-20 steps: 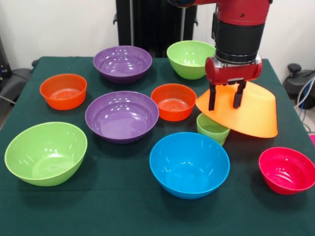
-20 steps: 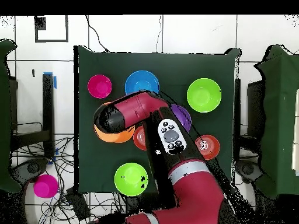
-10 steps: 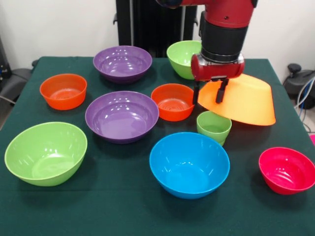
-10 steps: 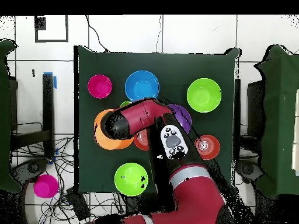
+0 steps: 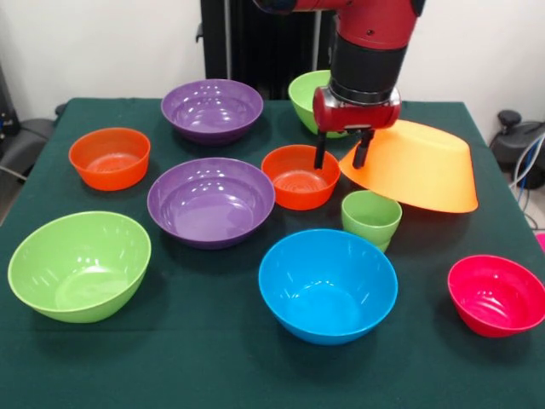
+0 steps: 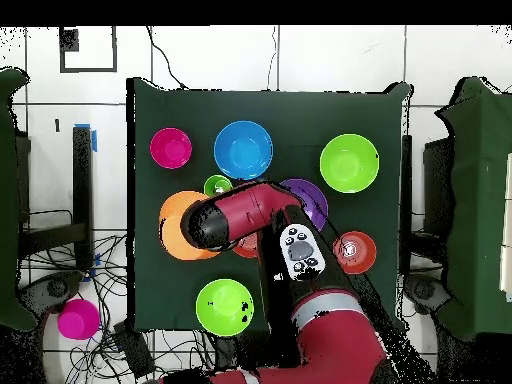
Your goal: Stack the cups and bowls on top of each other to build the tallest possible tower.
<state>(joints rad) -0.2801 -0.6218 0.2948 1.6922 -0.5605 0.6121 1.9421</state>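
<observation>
Nine bowls and one cup sat on the green surface [image 5: 102, 358]. Largest, the orange-yellow bowl [image 5: 421, 170] lay mouth-down and tilted, its base lifted toward the robot's side and its wide rim slanting down toward the camera in the front view; its left edge stood right beside the claw [image 5: 339, 159]. The claw hung from the red arm [image 6: 300, 290] with its two dark fingers pointing down and parted, gripping nothing; one finger stood over the orange-yellow bowl's left edge, the other over the rim of the middle orange-red bowl [image 5: 300, 175].

Next, the near green bowl [image 5: 78, 264], the blue bowl [image 5: 328, 285] and the near purple bowl [image 5: 211, 201] stood upright, mouths up, along the front, well apart from the claw. The far purple bowl [image 5: 212, 109] and the far green bowl [image 5: 308, 98] stood behind, the latter partly hidden by the arm.

Smaller, the left orange-red bowl [image 5: 109, 158] and the pink-red bowl [image 5: 497, 295] sat upright at opposite sides.

Smallest, the green cup [image 5: 371, 220] stood upright, mouth up, just below the claw and close under the orange-yellow bowl's lower rim, beside the blue bowl.
</observation>
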